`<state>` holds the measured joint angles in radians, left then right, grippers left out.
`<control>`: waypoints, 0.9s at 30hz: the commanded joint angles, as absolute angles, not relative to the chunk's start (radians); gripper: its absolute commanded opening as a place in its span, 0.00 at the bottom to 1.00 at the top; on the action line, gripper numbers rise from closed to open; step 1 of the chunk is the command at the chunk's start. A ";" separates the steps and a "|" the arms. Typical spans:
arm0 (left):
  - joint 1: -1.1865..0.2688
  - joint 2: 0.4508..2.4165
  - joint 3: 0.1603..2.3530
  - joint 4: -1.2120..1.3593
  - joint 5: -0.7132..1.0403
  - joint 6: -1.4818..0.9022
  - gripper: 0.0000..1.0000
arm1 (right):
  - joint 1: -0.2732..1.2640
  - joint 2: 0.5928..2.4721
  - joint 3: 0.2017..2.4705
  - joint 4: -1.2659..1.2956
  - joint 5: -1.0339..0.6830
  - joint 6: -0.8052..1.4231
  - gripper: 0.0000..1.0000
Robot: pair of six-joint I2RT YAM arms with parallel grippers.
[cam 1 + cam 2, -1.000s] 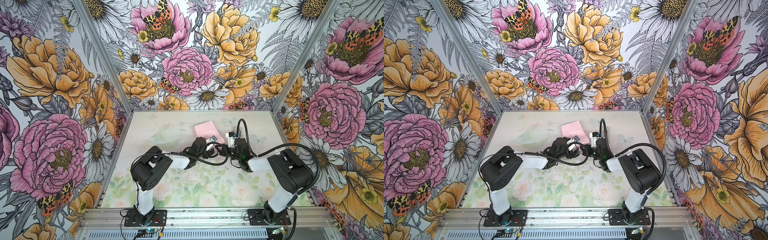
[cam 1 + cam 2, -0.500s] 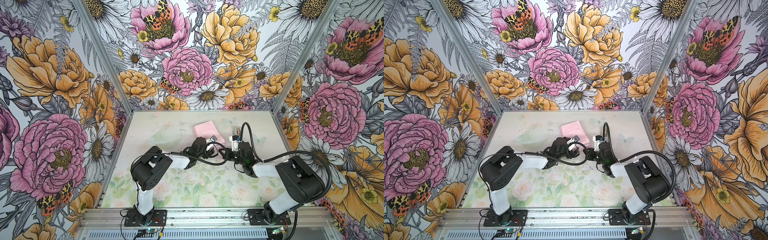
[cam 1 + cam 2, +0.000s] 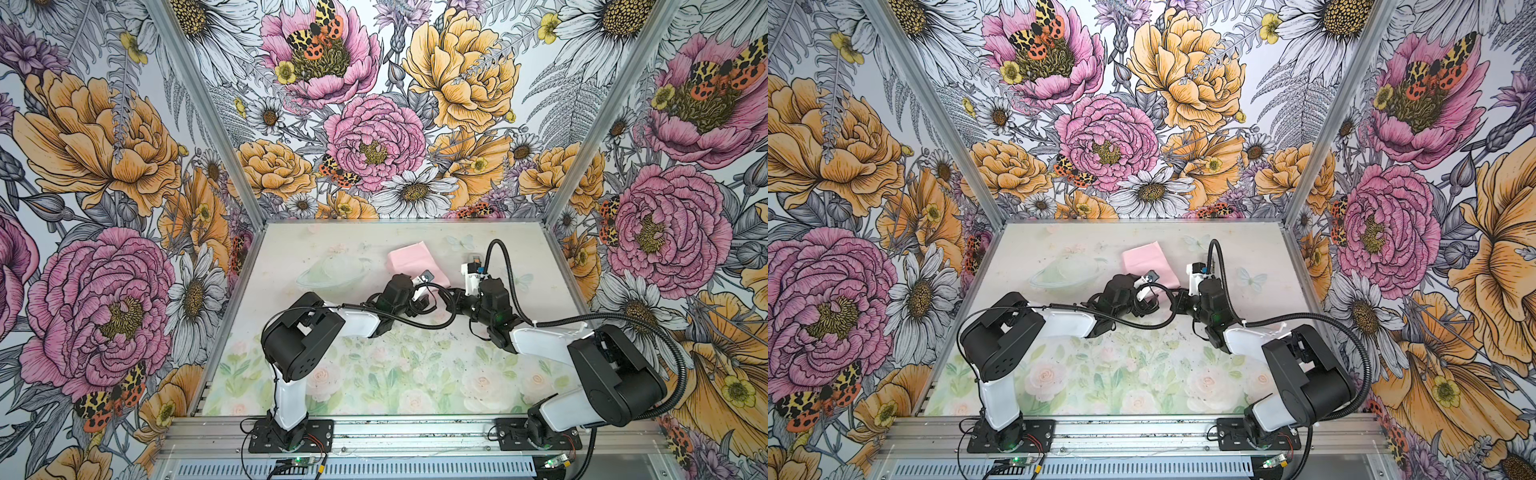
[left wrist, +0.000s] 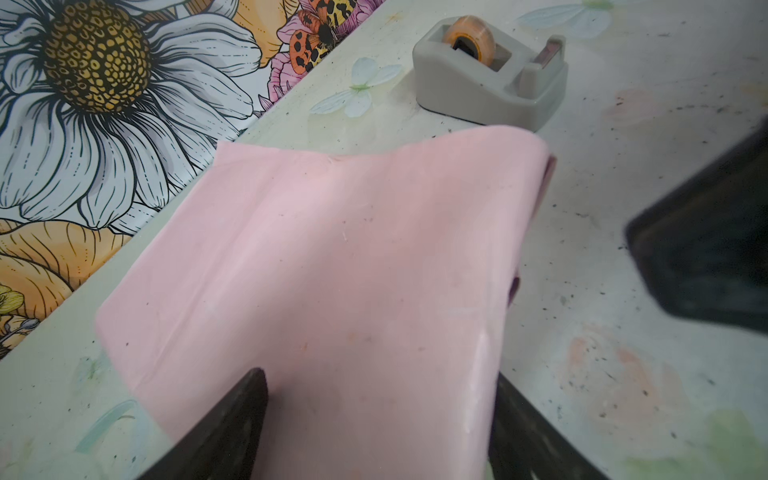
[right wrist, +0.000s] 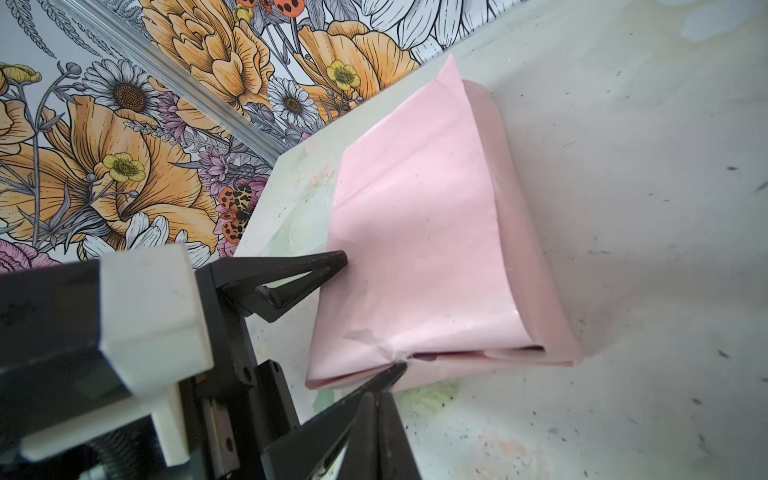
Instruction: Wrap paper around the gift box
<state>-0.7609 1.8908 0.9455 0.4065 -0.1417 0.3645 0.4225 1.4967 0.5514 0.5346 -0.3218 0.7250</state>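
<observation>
Right wrist view: left gripper (image 5: 370, 313) straddles the paper (image 5: 415, 216), fingers spread wide; right gripper (image 5: 376, 405) is closed tight, empty. The sheet is probably thin and crease-prone; pinch its loose edge.

both arms reach forward and bend inward, so that their ends meet near the middle. the left arm (image 3: 353, 322) stretches out low and almost level, its wrist (image 3: 397, 291) turned toward the right arm (image 3: 540, 338), which angles in from a folded elbow. the left gripper (image 4: 378, 376) holds its fingers (image 4: 232, 419) spread wide apart. the right gripper (image 5: 374, 399) has its fingers pressed together, their tips just beside the tip of the nearer left finger (image 5: 386, 376).
</observation>
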 commanded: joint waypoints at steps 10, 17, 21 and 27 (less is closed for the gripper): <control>-0.748 1.900 0.933 0.294 -0.103 0.327 0.80 | 0.438 1.667 0.663 0.598 -0.303 0.716 0.00; -0.748 1.864 0.921 0.288 -0.106 0.323 0.81 | 0.438 1.648 0.649 0.621 -0.310 0.718 0.03; -0.749 1.764 0.916 0.251 -0.106 0.304 0.85 | 0.434 1.487 0.616 0.472 -0.295 0.668 0.15; -0.751 1.571 0.918 0.128 -0.125 0.168 0.92 | 0.407 1.238 0.682 0.030 -0.255 0.545 0.35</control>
